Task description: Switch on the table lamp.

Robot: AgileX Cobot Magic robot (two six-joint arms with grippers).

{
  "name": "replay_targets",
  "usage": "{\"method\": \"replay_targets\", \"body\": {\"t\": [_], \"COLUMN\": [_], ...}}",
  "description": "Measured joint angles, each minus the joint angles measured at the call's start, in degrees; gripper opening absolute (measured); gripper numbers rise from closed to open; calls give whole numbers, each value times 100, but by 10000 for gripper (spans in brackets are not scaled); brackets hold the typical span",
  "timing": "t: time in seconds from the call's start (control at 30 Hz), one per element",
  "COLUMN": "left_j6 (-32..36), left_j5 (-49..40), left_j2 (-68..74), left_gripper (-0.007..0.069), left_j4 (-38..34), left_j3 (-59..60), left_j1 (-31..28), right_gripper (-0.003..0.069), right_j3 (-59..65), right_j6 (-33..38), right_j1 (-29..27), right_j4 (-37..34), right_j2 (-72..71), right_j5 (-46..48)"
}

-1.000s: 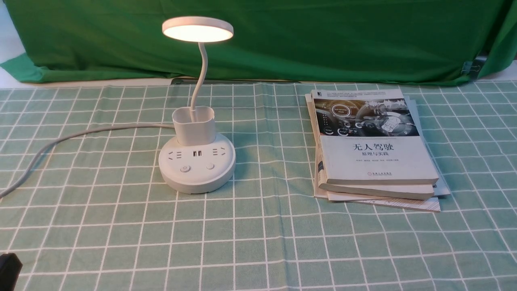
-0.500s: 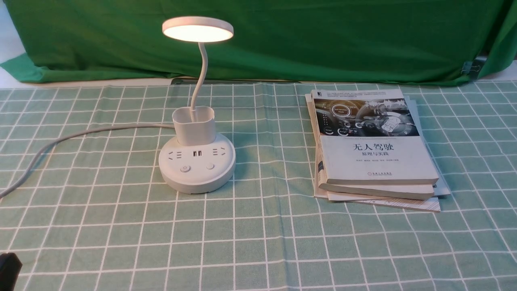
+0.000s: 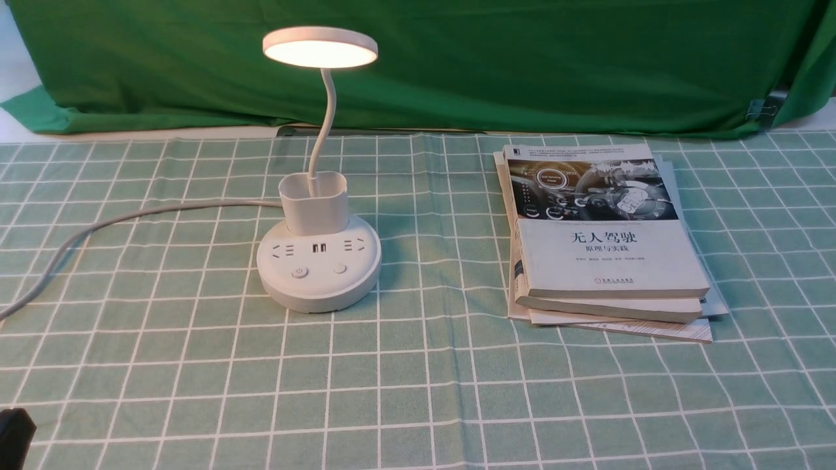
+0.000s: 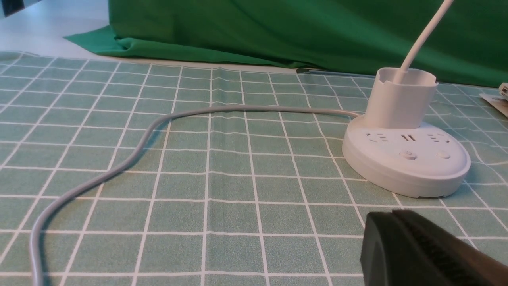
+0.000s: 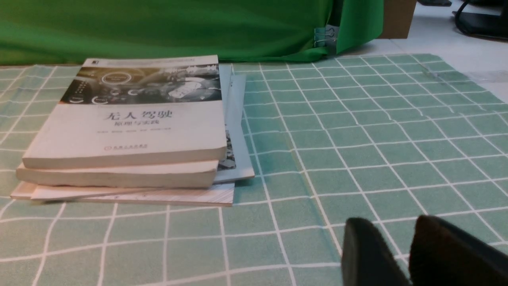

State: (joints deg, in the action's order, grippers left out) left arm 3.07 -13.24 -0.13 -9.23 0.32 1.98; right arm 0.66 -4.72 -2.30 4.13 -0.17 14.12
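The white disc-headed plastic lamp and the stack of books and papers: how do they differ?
The white disc-headed plastic lamp stands upright and glows; the stack of books and papers lies flat and unlit. The lamp is rounded and plain white, while the stack is squared, its top cover printed with a dashboard picture. Both rest on the green checked cloth.

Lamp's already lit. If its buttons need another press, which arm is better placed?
Left, probably: the lamp stands on the robot's left, near the left gripper; the books are right.
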Motion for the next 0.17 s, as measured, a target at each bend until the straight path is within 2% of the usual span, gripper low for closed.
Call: {"method": "replay_targets", "body": {"t": [0.17], "left_j6": [27], "left_j5": [0], "left_j2": [0], "left_gripper": [21], "left_j4": [0], "left_j3": [0], "left_j1": [0], "right_gripper": [239], "right_j3": [0], "right_j6": [-5], "right_j1": [0], "right_j4": [0], "right_j2": [0], "right_j5": [8]}}
